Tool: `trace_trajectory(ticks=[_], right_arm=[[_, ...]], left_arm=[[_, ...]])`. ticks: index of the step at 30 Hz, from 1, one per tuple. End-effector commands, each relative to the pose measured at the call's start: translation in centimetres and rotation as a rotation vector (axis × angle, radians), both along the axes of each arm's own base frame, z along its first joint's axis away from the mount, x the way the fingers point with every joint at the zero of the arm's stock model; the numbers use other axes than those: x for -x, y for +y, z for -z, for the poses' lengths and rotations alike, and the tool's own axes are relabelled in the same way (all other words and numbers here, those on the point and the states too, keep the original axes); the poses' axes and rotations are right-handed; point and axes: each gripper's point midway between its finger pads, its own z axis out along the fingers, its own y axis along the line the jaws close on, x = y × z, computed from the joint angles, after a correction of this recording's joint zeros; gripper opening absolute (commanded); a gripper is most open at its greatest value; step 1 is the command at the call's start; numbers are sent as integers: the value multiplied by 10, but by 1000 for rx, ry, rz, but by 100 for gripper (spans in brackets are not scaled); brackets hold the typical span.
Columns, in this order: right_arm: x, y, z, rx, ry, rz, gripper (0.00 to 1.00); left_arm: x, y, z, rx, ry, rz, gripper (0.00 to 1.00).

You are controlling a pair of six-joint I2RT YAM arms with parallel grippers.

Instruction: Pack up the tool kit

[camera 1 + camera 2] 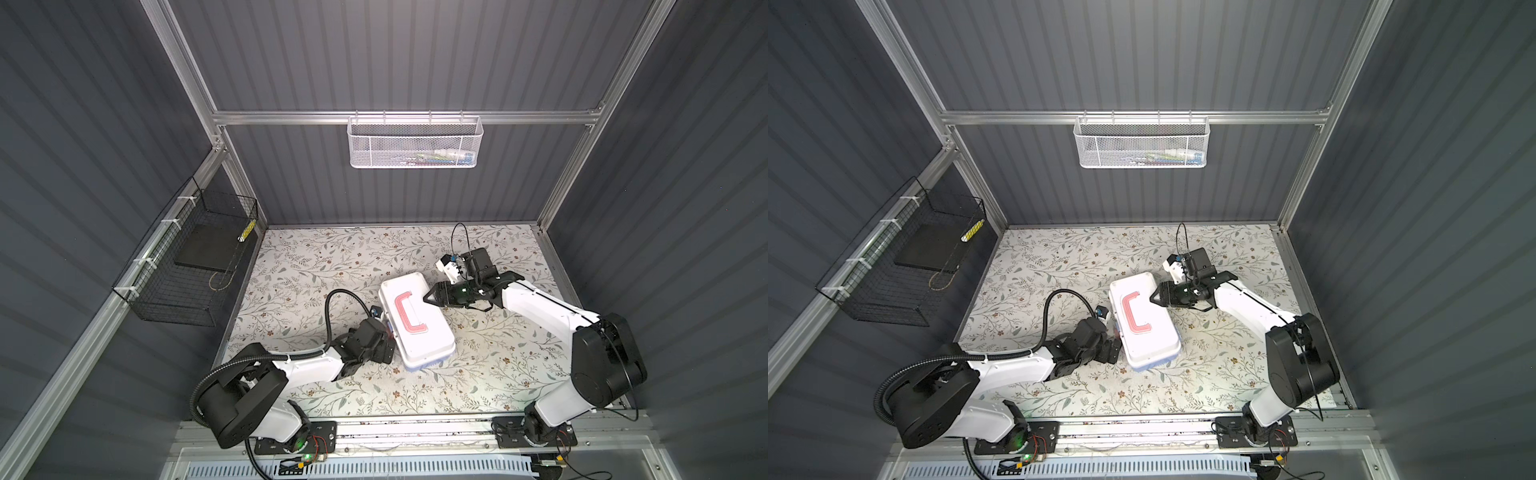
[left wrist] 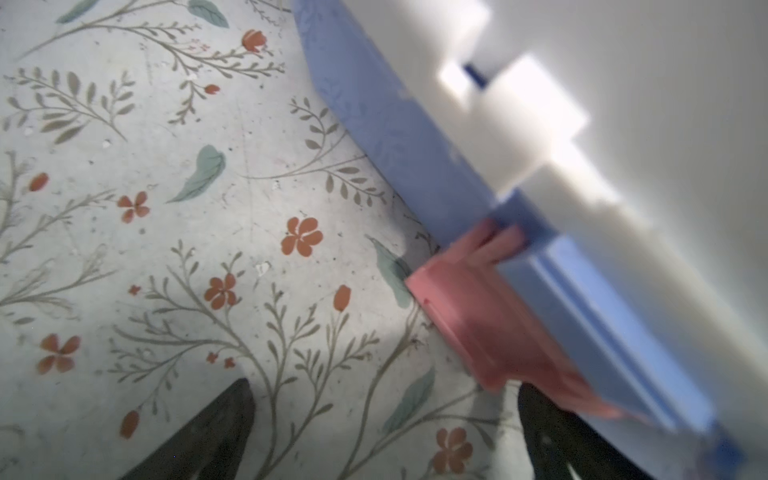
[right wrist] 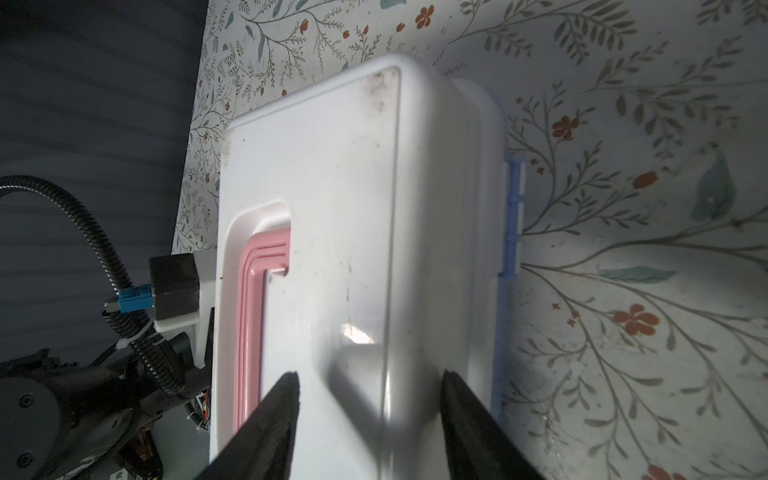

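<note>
The tool kit (image 1: 432, 332) (image 1: 1156, 332) lies shut in the middle of the floral table, white lid up over a light-blue base, its pink handle (image 1: 409, 313) (image 3: 253, 311) lying flat. My right gripper (image 1: 428, 297) (image 1: 1153, 297) (image 3: 370, 376) hovers over the lid's far right edge with its jaws apart and only the lid surface under them. My left gripper (image 1: 390, 338) (image 2: 384, 386) is low at the box's left side, wide open. The pink latch (image 2: 478, 324) sits just ahead of one of its fingertips (image 2: 540, 415). No loose tools show on the table.
A white mesh basket (image 1: 415, 143) holding small items hangs on the back rail. A black wire basket (image 1: 187, 270) with a dark slab inside is fixed to the left wall. The floral table surface (image 1: 332, 257) surrounds the box.
</note>
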Motion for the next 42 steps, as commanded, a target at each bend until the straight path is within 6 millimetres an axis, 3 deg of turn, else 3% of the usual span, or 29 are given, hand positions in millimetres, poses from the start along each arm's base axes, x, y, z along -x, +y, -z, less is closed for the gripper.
trace_trajectory(ticks=[1,6,13,18,21,26,36,42], right_arm=[[15,8,-5,-50,23,-42,57],[17,8,-2,-50,28,-41,57],[17,9,-3,-56,26,-41,57],[20,6,0,-51,31,-34,57],[24,4,4,-56,38,-30,57],[35,11,0,-162,52,-47,57],[42,6,5,-163,50,-35,57],[45,3,8,-162,48,-27,57]], left_arm=[[-15,16,-14,-42,-71,-111,100],[-12,39,-20,-88,-90,-190,100],[-9,53,-24,-72,-94,-281,100],[-13,34,-36,53,-87,-280,100],[-14,12,-50,192,-85,-234,100],[-10,-8,-67,387,-47,-212,94],[-4,-6,-75,510,-12,-244,84],[-2,-10,-86,654,23,-220,67]])
